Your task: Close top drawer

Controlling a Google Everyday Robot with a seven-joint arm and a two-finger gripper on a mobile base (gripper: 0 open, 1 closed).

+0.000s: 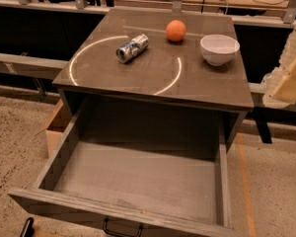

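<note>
The top drawer (143, 179) is a wide, shallow grey-brown wooden drawer, pulled far out of the cabinet toward the camera. Its flat bottom is bare. Its small black handle (122, 228) shows at the bottom edge of the view, mid-front. My gripper (282, 80) is a pale cream shape at the right edge of the view, beside the cabinet's right front corner. It is above and to the right of the drawer and apart from it.
On the cabinet top (153, 78) lie a silver can on its side (132, 48), an orange (176, 30) and a white bowl (219, 49). A cardboard box (54, 127) stands on the floor left of the cabinet. Benches run behind.
</note>
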